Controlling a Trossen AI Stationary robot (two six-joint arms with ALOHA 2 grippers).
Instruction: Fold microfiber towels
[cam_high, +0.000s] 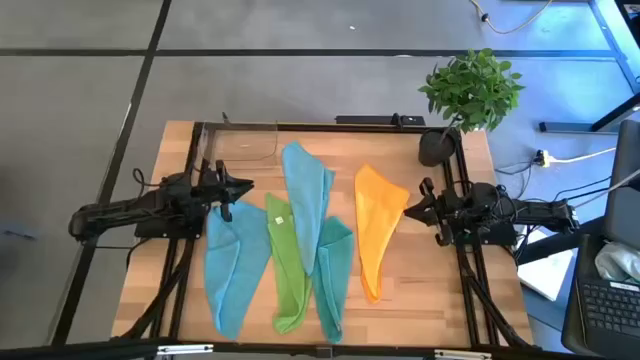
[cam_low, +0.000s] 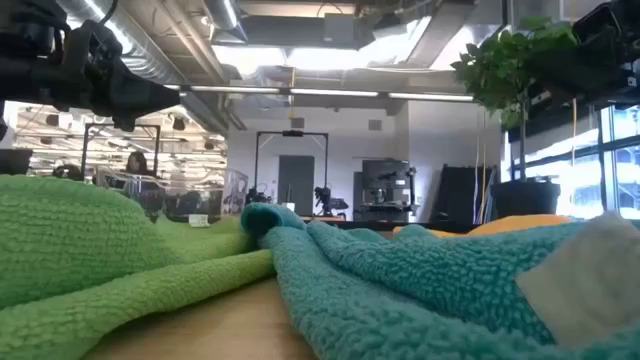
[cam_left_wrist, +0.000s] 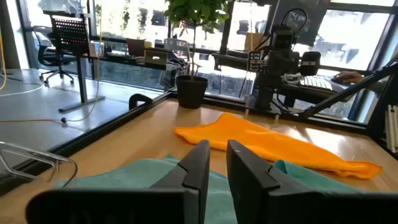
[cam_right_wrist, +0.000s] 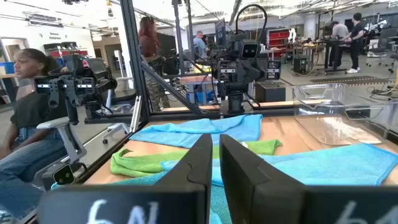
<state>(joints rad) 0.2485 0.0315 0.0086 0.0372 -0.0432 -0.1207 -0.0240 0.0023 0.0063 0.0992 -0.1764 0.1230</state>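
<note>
Five microfiber towels lie spread lengthwise on the wooden table (cam_high: 420, 290). From left to right they are a light blue one (cam_high: 235, 265), a lime green one (cam_high: 287, 265), a second light blue one (cam_high: 307, 195) farther back, a teal one (cam_high: 335, 270) and an orange one (cam_high: 375, 225). The lime green (cam_low: 80, 240) and teal (cam_low: 420, 290) towels lie apart at the near side. My left gripper (cam_high: 247, 187) hovers slightly open, left of the farther light blue towel. My right gripper (cam_high: 408, 212) hovers shut beside the orange towel's right edge. Both point level toward the table's middle, and neither holds anything.
A potted plant (cam_high: 470, 90) stands at the table's far right corner. A clear plastic container (cam_high: 245, 145) sits at the far left. Black frame rails (cam_high: 460, 270) run along both sides. Bare wood shows near the right front. People sit and stand in the room beyond the table.
</note>
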